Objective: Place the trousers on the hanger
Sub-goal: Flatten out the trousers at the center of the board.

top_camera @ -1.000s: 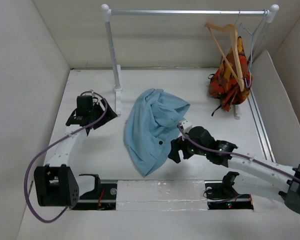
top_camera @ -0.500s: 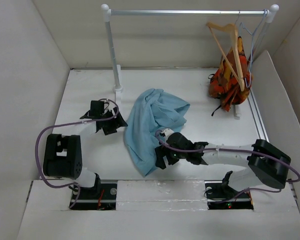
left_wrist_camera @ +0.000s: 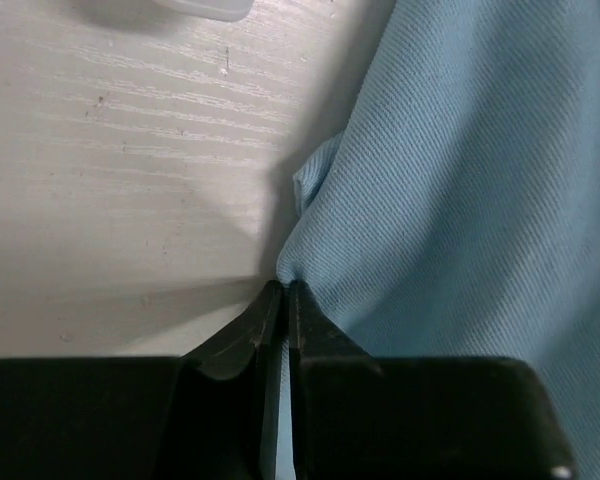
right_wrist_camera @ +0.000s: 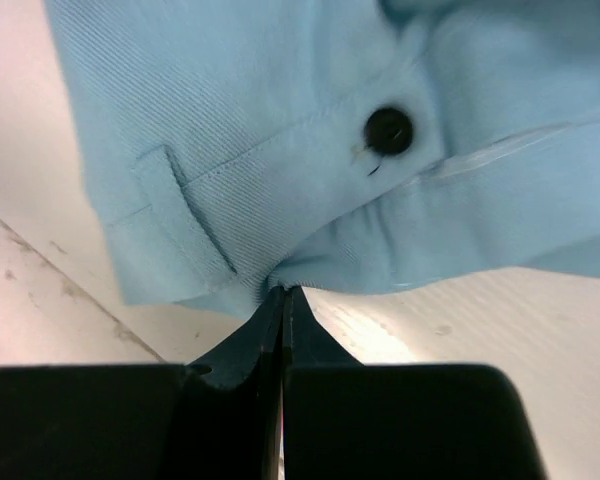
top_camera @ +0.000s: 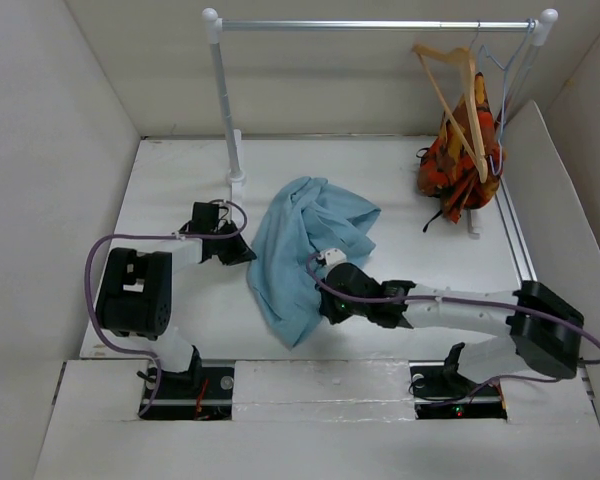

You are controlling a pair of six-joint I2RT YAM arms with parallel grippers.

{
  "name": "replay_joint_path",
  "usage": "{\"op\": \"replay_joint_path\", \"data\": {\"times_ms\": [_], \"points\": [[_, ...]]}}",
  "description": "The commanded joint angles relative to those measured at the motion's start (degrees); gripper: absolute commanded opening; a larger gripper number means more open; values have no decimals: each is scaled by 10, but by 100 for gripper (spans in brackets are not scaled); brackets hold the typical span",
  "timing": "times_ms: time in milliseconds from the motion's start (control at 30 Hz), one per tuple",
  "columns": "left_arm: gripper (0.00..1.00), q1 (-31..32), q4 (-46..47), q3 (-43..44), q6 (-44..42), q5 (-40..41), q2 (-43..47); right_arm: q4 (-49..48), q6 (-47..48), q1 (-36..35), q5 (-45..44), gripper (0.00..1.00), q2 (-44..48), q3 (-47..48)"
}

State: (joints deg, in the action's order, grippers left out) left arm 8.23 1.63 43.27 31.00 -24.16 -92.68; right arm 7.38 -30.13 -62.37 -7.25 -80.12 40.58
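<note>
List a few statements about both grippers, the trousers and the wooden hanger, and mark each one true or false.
1. The left gripper is shut on an edge of the trousers. True.
2. The right gripper hangs open above the cloth. False: it is shut on the trousers' edge, near the dark button.
3. The hanger hangs at the right end of the rail. True.
4. The trousers are draped over the hanger. False: they lie bunched on the table.
5. The hanger is bare wire. False: it is wooden, beside an orange-red garment.
</note>
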Motion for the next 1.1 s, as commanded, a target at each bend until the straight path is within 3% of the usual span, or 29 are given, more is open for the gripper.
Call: {"op": "replay_joint_path", "data": {"times_ms": [0, 133, 267, 433, 500, 567, 600, 633, 667, 700, 733, 800, 867, 900, 933, 967, 1000, 1067], "points": [[0, 2, 0, -1, 22, 3, 64, 72, 53, 5, -91, 0, 77, 61], [0, -4, -63, 73, 49, 33, 195, 132, 113, 33, -106, 0, 162, 112], [0, 1, -147, 205, 71, 63, 300, 163, 221, 101, -38, 0, 170, 214], [0, 18, -214, 379, 85, 62, 328, 307, 276, 156, -59, 0, 149, 449], [0, 48, -205, 384, 96, 52, 346, 350, 278, 178, -76, 0, 183, 474], [0, 58, -141, 314, 147, -43, 376, 394, 262, 250, -73, 0, 238, 441], [0, 77, -140, 314, 159, -44, 376, 394, 262, 251, -73, 0, 259, 441], [0, 95, -111, 257, 171, -48, 386, 406, 251, 272, -83, 0, 277, 408], [1, 111, -79, 230, 177, -60, 402, 416, 231, 316, -114, 0, 299, 390], [42, 135, -74, 205, 145, -68, 393, 428, 219, 367, -135, 0, 352, 340], [42, 136, -74, 205, 144, -74, 381, 428, 213, 367, -144, 0, 353, 340], [65, 136, -121, 211, 81, -88, 362, 438, 204, 437, -158, 0, 380, 309], [76, 136, -164, 212, 48, -18, 362, 436, 196, 477, -146, 0, 405, 272], [87, 136, -175, 212, 34, 3, 364, 431, 193, 508, -136, 0, 411, 260], [90, 136, -191, 213, 5, 65, 360, 422, 193, 520, -115, 0, 419, 243], [91, 136, -219, 209, 3, 88, 356, 407, 196, 530, -103, 7, 417, 210], [91, 130, -230, 202, 8, 108, 353, 404, 202, 544, -85, 39, 413, 199], [87, 116, -227, 154, 34, 126, 352, 409, 211, 549, -46, 64, 393, 170]]}}
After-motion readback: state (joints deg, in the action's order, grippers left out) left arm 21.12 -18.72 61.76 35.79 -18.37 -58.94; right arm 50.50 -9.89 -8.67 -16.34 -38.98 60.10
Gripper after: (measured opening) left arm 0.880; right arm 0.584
